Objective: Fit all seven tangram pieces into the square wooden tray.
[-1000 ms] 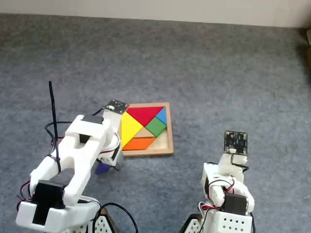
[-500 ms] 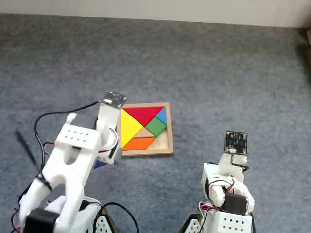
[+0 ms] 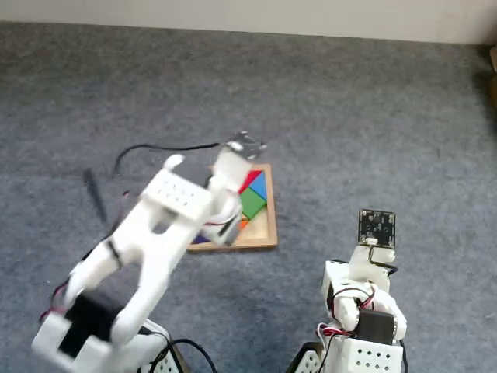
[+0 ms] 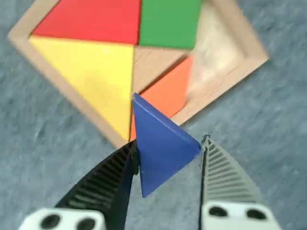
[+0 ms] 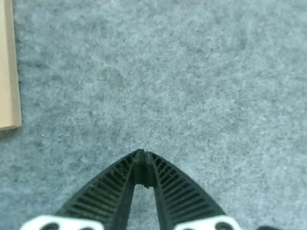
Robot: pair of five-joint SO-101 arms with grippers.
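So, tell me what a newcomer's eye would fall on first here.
The blue triangle clamped in the left gripper, over the wooden tray's edge. Next, the red triangle, yellow triangle, green square and orange piece already in the tray. The right gripper rests shut over grey carpet, apart.

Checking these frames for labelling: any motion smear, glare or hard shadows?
High view: the left arm over the wooden tray is smeared by motion, the right arm is not. Left wrist view: pale sheen on the tray's bare wood beyond the blue triangle. Right wrist view: even light on the carpet, no glare.
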